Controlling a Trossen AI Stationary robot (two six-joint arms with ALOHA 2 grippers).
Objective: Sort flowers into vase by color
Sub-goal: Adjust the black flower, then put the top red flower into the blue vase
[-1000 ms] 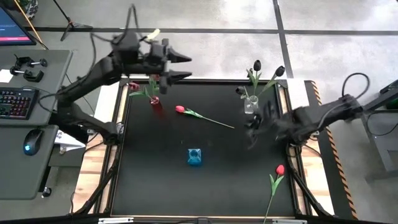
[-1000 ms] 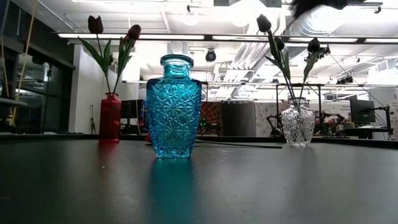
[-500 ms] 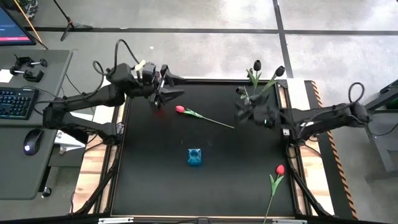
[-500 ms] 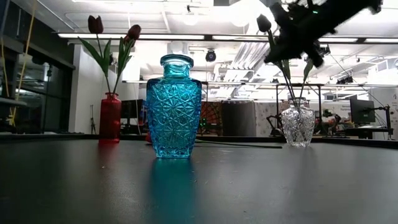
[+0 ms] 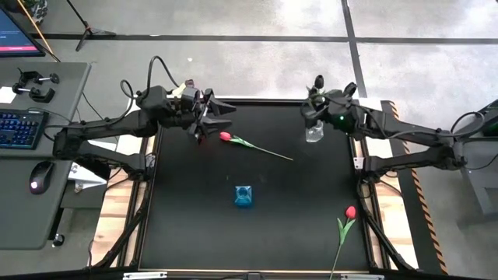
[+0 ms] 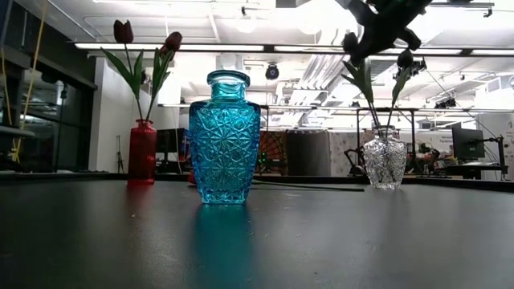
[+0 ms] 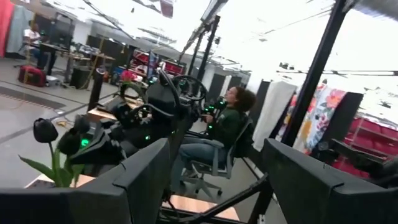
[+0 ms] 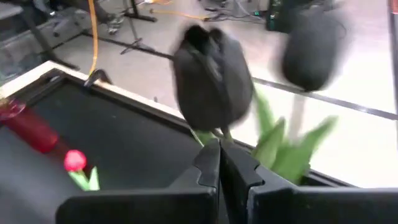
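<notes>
A blue vase [image 5: 244, 195] is standing mid-bench [image 5: 179, 225]; a red tulip [image 5: 253, 145] is lying across the back, leaving open surface around.

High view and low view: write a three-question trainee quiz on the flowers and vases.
1. True or false: the blue vase holds flowers.
2. Which vase holds the black tulips? A, red vase. B, clear vase. C, blue vase.
3. How many red tulips lie outside any vase?

Key: 1 false; 2 B; 3 two.
</notes>
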